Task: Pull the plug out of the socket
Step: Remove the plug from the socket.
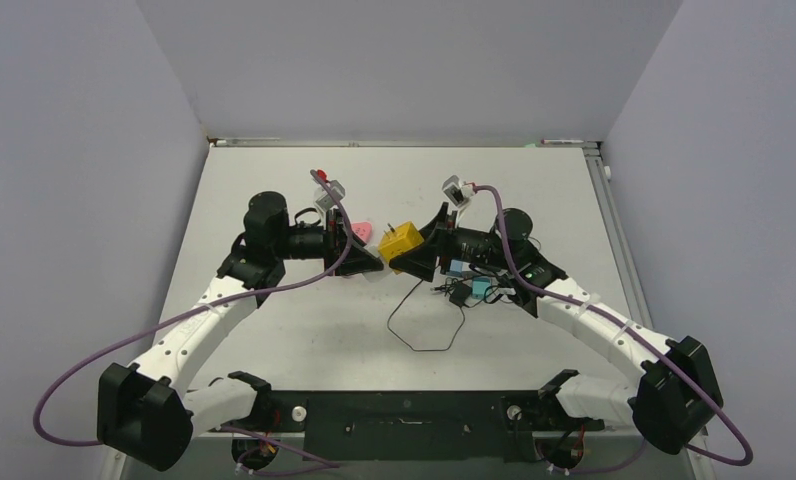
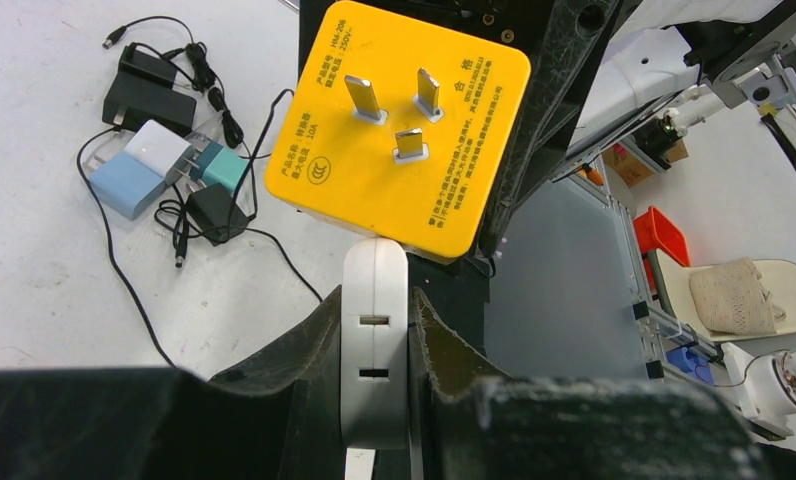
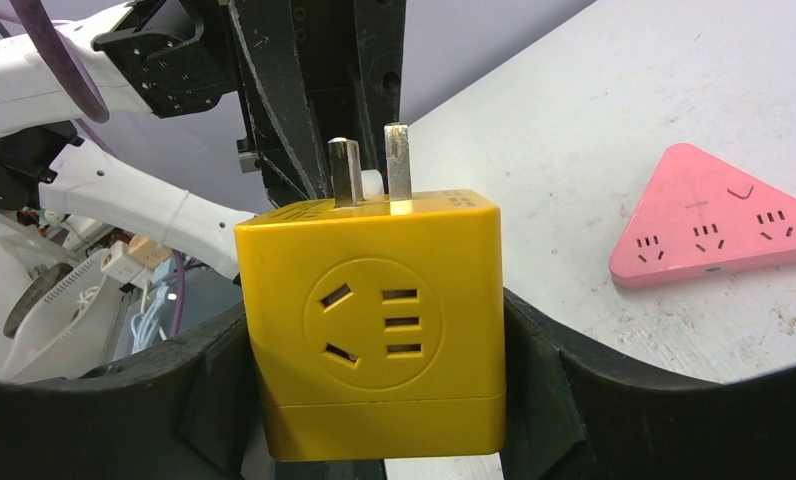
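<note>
Well, the left gripper [image 1: 371, 264] is clamped tight on the white plug [image 2: 374, 380], whose far end meets one face of the yellow socket block [image 2: 399, 130] and looks still seated there; both hang above the table [image 1: 304, 330], between the two arms. The right gripper [image 3: 374, 380] grasps the block by its sides, jaws set part-way apart around it. A pull off the pins' line could bind them or twist the block in that grasp, or the plug's smooth shell might slide out of the pinch. The block's print reads "250V~" and "10A" among small Chinese characters; the loose chargers [image 2: 164, 165] further right show no readable writing
</note>
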You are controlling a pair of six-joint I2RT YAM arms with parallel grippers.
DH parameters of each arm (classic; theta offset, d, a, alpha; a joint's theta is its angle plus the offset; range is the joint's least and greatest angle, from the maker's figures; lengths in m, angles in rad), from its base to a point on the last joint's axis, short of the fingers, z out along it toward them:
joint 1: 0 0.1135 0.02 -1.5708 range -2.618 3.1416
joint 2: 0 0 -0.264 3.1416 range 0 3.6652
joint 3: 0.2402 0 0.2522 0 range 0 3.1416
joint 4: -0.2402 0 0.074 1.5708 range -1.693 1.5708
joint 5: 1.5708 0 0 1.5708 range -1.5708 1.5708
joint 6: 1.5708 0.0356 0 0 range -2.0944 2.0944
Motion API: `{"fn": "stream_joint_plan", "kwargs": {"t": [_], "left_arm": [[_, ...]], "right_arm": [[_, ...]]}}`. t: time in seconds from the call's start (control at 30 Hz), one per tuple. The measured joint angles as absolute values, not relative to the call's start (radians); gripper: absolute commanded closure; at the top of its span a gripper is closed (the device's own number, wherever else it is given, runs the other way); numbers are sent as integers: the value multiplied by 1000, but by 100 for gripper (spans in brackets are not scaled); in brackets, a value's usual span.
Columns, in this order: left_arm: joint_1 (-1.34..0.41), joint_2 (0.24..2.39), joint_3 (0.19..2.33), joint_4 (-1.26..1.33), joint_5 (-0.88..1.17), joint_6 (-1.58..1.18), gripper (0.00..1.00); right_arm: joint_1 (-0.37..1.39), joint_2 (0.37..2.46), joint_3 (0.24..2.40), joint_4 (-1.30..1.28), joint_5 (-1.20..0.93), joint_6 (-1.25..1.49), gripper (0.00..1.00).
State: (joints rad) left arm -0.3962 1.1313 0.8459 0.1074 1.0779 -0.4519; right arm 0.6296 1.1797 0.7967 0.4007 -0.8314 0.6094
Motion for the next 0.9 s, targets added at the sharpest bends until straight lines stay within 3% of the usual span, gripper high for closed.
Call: {"fn": "stream_joint_plan", "kwargs": {"t": [0.7,0.9], "left_arm": [[-471,1041,846,214,1108,-459,100],[-477,1041,858,144,1066,-409,100]], "right_arm": [[556,1219,767,759,-1091,917,95],[553,1224,768,730,-1094,897,95]]}}
